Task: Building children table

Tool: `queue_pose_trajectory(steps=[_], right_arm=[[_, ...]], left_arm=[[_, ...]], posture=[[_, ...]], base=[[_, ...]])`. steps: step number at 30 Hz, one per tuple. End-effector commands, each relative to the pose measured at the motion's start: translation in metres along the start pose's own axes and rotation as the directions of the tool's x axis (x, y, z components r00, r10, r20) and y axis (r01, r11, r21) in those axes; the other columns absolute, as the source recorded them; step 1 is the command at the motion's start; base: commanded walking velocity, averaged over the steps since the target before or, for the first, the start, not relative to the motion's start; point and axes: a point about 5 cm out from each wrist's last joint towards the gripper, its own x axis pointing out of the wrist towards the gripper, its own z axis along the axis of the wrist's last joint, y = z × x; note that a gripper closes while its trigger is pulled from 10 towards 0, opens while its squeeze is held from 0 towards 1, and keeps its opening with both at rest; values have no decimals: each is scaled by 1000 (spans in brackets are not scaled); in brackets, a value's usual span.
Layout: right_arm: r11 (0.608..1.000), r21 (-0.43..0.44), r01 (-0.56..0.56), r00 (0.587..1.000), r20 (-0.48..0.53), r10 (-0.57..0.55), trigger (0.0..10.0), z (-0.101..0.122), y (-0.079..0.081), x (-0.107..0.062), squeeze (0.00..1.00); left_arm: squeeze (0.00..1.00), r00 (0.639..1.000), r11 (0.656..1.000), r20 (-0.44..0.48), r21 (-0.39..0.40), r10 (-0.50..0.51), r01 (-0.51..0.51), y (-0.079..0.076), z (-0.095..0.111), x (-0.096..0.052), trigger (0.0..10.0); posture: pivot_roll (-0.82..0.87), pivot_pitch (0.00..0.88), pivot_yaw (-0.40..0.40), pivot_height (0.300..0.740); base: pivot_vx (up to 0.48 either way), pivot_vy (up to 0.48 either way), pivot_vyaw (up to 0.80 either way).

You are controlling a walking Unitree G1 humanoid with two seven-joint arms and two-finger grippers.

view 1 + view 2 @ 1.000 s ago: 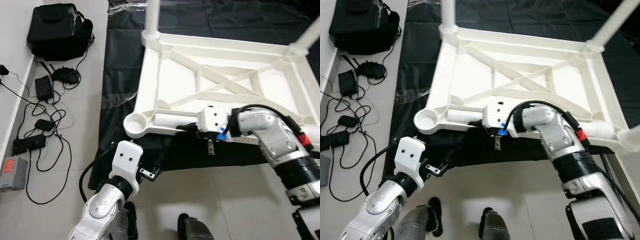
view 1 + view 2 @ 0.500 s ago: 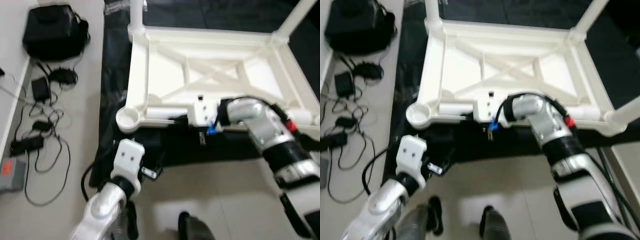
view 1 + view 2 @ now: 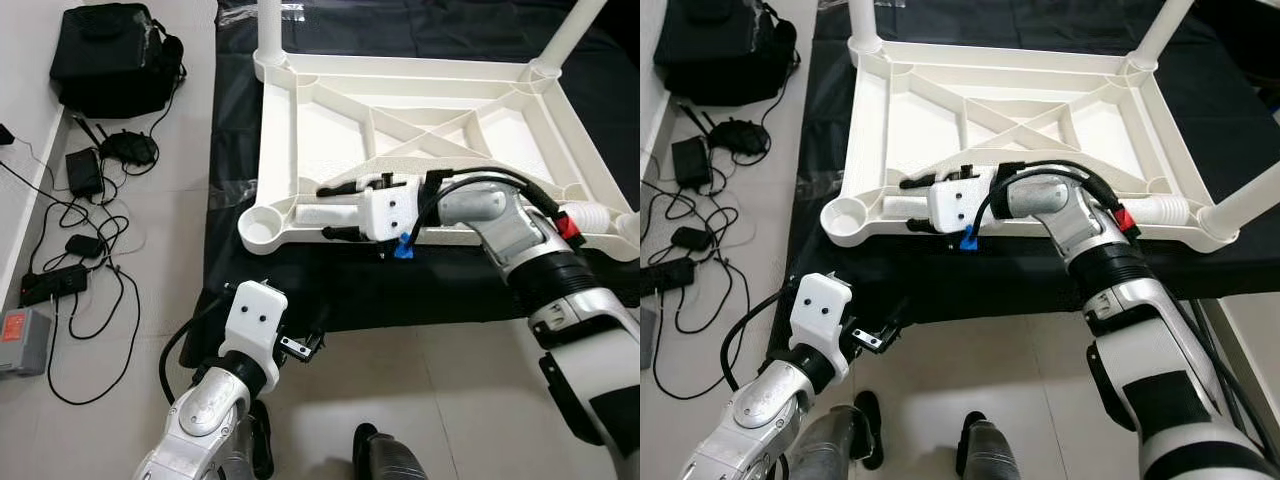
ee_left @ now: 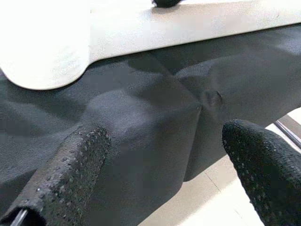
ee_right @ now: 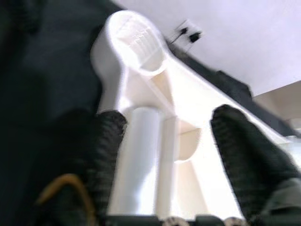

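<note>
The white children's table point(image 3: 300, 110) lies upside down on a black sheet point(image 3: 230, 150). Legs stand up at its far left corner point(image 3: 268, 25), far right corner point(image 3: 565, 35) and near right corner point(image 3: 1250, 195). The near left corner socket point(image 3: 263, 231) point(image 5: 136, 44) is empty. A loose white leg point(image 3: 322, 213) point(image 5: 141, 155) lies along the near rail, pointing at that socket. My right gripper point(image 3: 335, 210) point(image 5: 164, 136) is open, with one finger on either side of this leg. My left gripper point(image 3: 300, 345) point(image 4: 160, 155) is open and low, at the sheet's near edge below the socket.
A black bag point(image 3: 115, 55), chargers and tangled cables point(image 3: 90, 220) and a grey box with an orange label point(image 3: 22, 340) lie on the floor at left. A ribbed white end point(image 3: 585, 213) shows by the near right corner. My feet point(image 3: 385, 455) are just below the sheet's edge.
The camera has hardly shifted. My right gripper has moved left along the near rail toward the empty socket, and its fingers now stand apart around the loose leg. The left arm has stayed put.
</note>
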Motion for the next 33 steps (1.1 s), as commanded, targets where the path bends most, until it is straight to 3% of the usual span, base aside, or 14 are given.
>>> queue_pose_trajectory(steps=[1,2,8,11,13,16,18,22,23,24,26,28,29,33], right_arm=[[1000,-12,0,1000,9,1,10000,0,1,0,1000],[1000,3,2,1000,20,-2,10000,-1,-2,-2,0],[960,271,62,978,176,-113,10000,9,-33,-20,0],[951,298,83,972,185,-143,10000,10,-37,-21,0],[892,377,252,958,32,-284,10000,-4,-56,-30,0],[748,511,423,906,-264,-333,10000,-40,-54,-48,0],[748,511,423,906,-264,-333,10000,-40,-54,-48,0],[512,680,525,813,-221,-539,10000,-39,-43,-51,0],[512,680,525,813,-221,-539,10000,-39,-43,-51,0],[475,687,551,778,-217,-589,10000,-37,-41,-52,0],[316,734,601,668,-244,-703,10000,-31,-28,-55,0],[316,734,601,668,-244,-703,10000,-31,-28,-55,0],[238,752,615,614,-267,-742,10000,-26,-14,-52,0],[162,765,623,562,-294,-773,10000,-9,11,-46,0]], left_arm=[[0,999,1000,-44,-14,-3,3,-3,-9,-1,10000],[0,999,1000,-43,-15,-3,2,-3,-8,0,10000],[0,999,1000,-43,-17,2,-2,-2,-9,1,10000],[0,999,1000,-44,-17,2,-3,-2,-9,1,10000],[0,999,1000,-43,-17,2,-3,-2,-9,2,10000],[0,999,1000,-35,-17,6,-6,-2,-8,3,10000],[0,999,1000,-35,-17,6,-6,-2,-8,3,10000],[0,1000,1000,-29,-7,4,-4,-3,-8,4,10000],[0,1000,1000,-29,-7,4,-4,-3,-8,4,10000],[0,1000,1000,-29,-4,5,-5,-2,-9,5,10000],[0,999,1000,-33,6,11,-11,-1,-10,6,10000],[0,999,1000,-33,6,11,-11,-1,-10,6,10000],[0,999,1000,-33,10,13,-13,0,-11,6,10000],[0,999,1000,-31,13,17,-16,2,-13,8,10000]], posture=[[103,310,-85,740],[107,310,-86,740],[96,308,-86,740],[96,308,-86,740],[96,301,-89,740],[90,291,-95,740],[90,291,-95,740],[88,271,-97,740],[88,271,-97,740],[88,271,-97,740],[95,257,-96,740],[95,257,-96,740],[99,246,-88,740],[99,234,-87,740]], base=[[0,0,0],[0,0,0],[0,0,0],[0,0,0],[0,0,0],[0,0,0],[0,0,0],[0,0,0],[0,0,0],[0,0,0],[0,0,0],[0,0,0],[0,0,0],[0,0,0]])
